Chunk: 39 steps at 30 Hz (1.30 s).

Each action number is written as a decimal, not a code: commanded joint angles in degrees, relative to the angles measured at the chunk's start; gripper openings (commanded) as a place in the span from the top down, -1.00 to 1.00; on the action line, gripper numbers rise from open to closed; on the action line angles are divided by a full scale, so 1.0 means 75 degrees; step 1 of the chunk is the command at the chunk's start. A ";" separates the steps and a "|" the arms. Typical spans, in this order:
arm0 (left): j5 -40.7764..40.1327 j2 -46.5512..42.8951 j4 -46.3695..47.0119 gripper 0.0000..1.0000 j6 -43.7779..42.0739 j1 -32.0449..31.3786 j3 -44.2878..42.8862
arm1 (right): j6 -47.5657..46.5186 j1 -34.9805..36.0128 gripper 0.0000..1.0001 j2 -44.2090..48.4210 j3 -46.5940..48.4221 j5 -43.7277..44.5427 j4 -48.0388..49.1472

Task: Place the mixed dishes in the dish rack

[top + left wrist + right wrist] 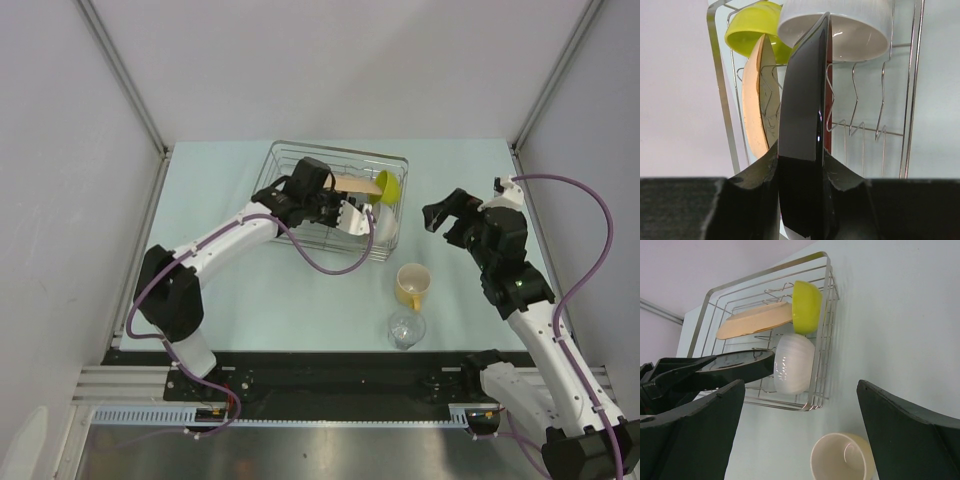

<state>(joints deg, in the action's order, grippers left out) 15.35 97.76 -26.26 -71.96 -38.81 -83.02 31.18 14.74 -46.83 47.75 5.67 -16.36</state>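
Plate upright on edge, in left hand

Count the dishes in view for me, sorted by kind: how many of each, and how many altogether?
Bowls: 2, the lime-green bowl and the white bowl
Plates: 2, the tan plate and the dark plate
Mugs: 1, the yellow mug
Glasses: 1, the clear glass
Total: 6

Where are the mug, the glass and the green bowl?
Mug [411, 283], top view, its inside.
Glass [406, 328], top view, its opening.
Green bowl [806, 306], right wrist view, its outer side.
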 commanded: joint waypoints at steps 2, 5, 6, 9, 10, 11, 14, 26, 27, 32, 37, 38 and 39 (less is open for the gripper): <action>0.0707 -0.0542 0.0104 1.00 -0.0471 -0.0345 -0.0063 | 0.0085 -0.0032 -1.00 0.0126 0.0021 -0.0077 0.0189; 0.0777 -0.0507 0.0056 0.99 -0.0308 -0.0462 -0.0040 | 0.0050 -0.0044 -1.00 0.0150 0.0021 -0.0077 0.0154; 0.0777 -0.0495 0.0056 0.99 -0.0249 -0.0497 -0.0028 | 0.0061 -0.0032 -0.99 0.0150 0.0021 -0.0065 0.0131; 0.0812 -0.0355 0.0126 1.00 -0.0120 -0.0638 -0.0074 | 0.0038 -0.0044 -0.99 0.0127 0.0021 -0.0065 0.0131; 0.0812 -0.0215 0.0103 0.99 -0.0108 -0.0673 -0.0110 | 0.0038 -0.0044 -0.99 0.0115 0.0021 -0.0076 0.0165; 0.0801 -0.0133 0.0103 0.99 -0.0096 -0.0731 -0.0156 | 0.0038 -0.0044 -1.00 0.0103 0.0009 -0.0088 0.0177; 0.0754 0.0276 0.0057 0.99 0.0091 -0.0767 -0.0460 | 0.0015 -0.0044 -1.00 0.0091 0.0021 -0.0112 0.0201; 0.0273 0.1181 -0.0354 0.96 0.0454 -0.0779 -0.1106 | -0.0009 -0.0079 -1.00 0.0091 0.0021 -0.0194 0.0247; 0.0238 0.1192 -0.0342 0.96 0.0466 -0.0779 -0.1106 | 0.0003 -0.0079 -0.99 0.0091 0.0021 -0.0194 0.0236; -0.0218 0.1204 -0.0307 0.48 0.0618 -0.0779 -0.1153 | 0.0026 -0.0079 -0.99 0.0080 0.0021 -0.0229 0.0236; -0.0606 0.1029 -0.0354 -0.46 0.0712 -0.0779 -0.1036 | 0.0073 -0.0091 -1.00 0.0080 0.0020 -0.0264 0.0283; -0.0641 0.0878 -0.0319 -0.49 0.0736 -0.0779 -0.0978 | 0.0073 -0.0079 -1.00 0.0068 0.0021 -0.0276 0.0271; -0.0676 0.0807 -0.0319 -0.50 0.0759 -0.0779 -0.0849 | 0.0073 -0.0079 -1.00 0.0068 0.0021 -0.0253 0.0271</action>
<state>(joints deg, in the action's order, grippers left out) 11.49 106.08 -28.64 -67.31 -44.01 -89.69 31.35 14.37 -46.70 47.68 4.19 -16.36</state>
